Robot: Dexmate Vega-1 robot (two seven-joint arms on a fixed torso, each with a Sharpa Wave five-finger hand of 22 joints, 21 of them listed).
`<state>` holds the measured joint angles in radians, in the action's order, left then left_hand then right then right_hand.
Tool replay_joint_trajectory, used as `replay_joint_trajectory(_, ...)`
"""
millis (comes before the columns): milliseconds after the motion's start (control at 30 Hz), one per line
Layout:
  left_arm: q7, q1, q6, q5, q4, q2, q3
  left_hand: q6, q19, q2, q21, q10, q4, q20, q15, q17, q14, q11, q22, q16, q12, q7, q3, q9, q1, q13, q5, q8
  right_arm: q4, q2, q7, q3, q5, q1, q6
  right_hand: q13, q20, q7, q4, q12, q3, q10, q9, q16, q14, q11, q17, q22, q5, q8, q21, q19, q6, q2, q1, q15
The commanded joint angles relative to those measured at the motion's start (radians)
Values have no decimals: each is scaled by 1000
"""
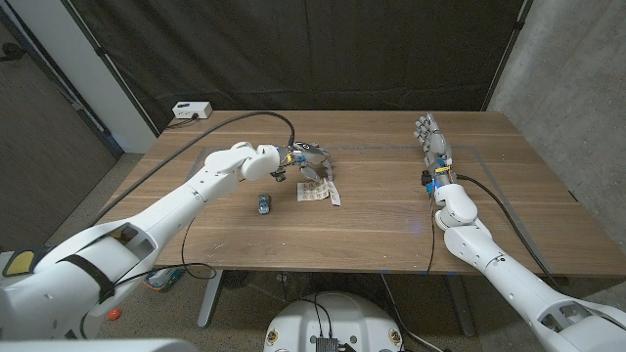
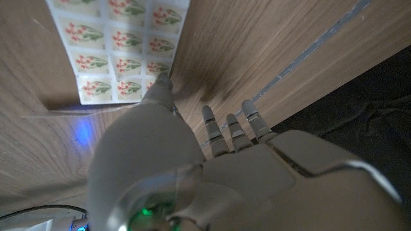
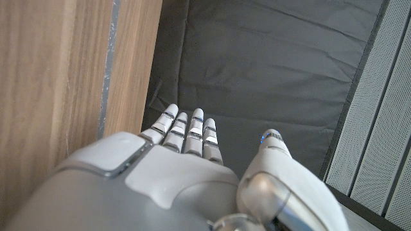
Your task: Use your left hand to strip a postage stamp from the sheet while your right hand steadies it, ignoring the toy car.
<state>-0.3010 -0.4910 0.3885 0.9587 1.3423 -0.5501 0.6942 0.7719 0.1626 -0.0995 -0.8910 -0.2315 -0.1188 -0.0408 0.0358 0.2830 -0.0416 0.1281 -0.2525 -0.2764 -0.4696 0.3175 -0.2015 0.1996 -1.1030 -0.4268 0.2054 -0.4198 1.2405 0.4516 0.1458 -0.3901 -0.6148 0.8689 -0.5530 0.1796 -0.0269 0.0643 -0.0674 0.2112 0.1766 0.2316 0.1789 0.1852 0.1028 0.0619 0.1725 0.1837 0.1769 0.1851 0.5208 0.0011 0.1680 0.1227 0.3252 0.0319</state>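
Note:
The stamp sheet (image 1: pixel 315 192), white with rows of red-flower stamps (image 2: pixel 115 45), lies on the wooden table near its middle. My left hand (image 1: pixel 308 163) rests at the sheet's far edge. Its thumb tip (image 2: pixel 160 83) touches the sheet's border, while the other fingers (image 2: pixel 228 128) stretch out over bare wood and hold nothing. A small blue toy car (image 1: pixel 264 202) stands to the left of the sheet, apart from it. My right hand (image 1: pixel 433 145) stands far to the right with straight fingers (image 3: pixel 189 131), well away from the sheet and holding nothing.
A white box (image 1: pixel 191 110) with a cable sits at the table's back left corner. Thin tape lines (image 1: pixel 469 149) mark the tabletop. A dark curtain hangs behind the table. Bare wood (image 1: pixel 381 186) lies between the sheet and my right hand.

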Motion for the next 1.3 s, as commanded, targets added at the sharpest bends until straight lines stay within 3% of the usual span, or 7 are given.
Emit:
replay_joint_trajectory(33, 84, -21, 28, -16, -29, -8, -9, 288, -11, -5, -17, -41, -11, 0, 53, 1, -28, 2, 3, -12, -14, -231, -9, -1, -24, 6, -10, -31, -11, -6, -6, 0, 1, -6, 2, 5, -3, 0, -4, 4, 4, 11, 2, -1, 8, 1, 1, 5, 3, 4, -4, 6, 8, 0, -10, 2)
replay_joint_trajectory(67, 85, -22, 27, -16, -28, -8, -10, 292, -14, -6, -19, -45, -12, 3, 58, 1, -32, 8, 4, -13, -15, -231, -11, -2, -28, 6, -11, -32, -10, -5, -5, 0, 3, -6, 2, 5, -6, -3, -4, 4, 4, 10, 2, -1, 7, -1, 1, 5, 3, 3, -5, 5, 7, 0, -10, 0)
replay_joint_trajectory(167, 82, -26, 23, -28, -27, -8, -16, 318, -20, -8, -28, -52, -16, 13, 65, 2, -41, 13, 7, -12, -17, -276, -16, 2, -39, 12, -19, -41, -8, -5, -5, 1, 3, -5, 1, 5, -3, 0, -4, 4, 4, 11, 2, -1, 9, 1, 1, 5, 3, 4, -6, 7, 8, 0, -10, 4)
replay_joint_trajectory(300, 68, -35, 21, -110, -49, 4, -48, 315, -26, -14, -34, -51, -17, 26, 73, 3, -43, 19, 9, -10, -16, -272, -21, 10, -45, 15, -21, -44, -2, -4, -2, 2, 4, -2, 1, 5, -7, -3, -4, 3, 5, 10, 2, -1, 9, -2, 1, 6, 3, 3, -9, 5, 8, 1, -11, 0)
replay_joint_trajectory(467, 22, -58, 7, -311, -101, 37, -116, 283, -31, -35, -46, -42, -15, 14, 62, 9, -40, 16, 10, -6, -14, -282, -35, 30, -53, 16, -20, -44, 5, -2, -3, 3, 2, 2, 0, 5, -7, -3, -5, 4, 6, 12, 2, -2, 10, 0, 1, 6, 3, 3, -11, 4, 8, 1, -11, -1)
replay_joint_trajectory(800, -97, -109, -135, -708, -137, 98, -233, 207, 5, -72, -98, -45, -22, 11, 35, 26, -24, -1, -10, 15, -26, -411, -98, 148, -91, 18, 20, -102, 14, 0, -2, 2, -2, 9, -3, 5, -6, -1, -6, 3, 7, 14, 2, -2, 11, -1, 1, 6, 3, 3, -18, 2, 9, 1, -12, 1)
replay_joint_trajectory(1300, -68, -163, -301, -1010, -95, 153, -314, 203, 39, -65, -139, -50, -30, 27, 34, 37, -13, -7, -27, 30, -37, -448, -135, 236, -101, 19, 63, -162, 11, -4, -9, 3, -11, 14, -27, 5, -5, -1, -8, 2, 9, 15, 2, -3, 10, -1, 1, 6, 3, 3, -25, 2, 9, -1, -15, 1)
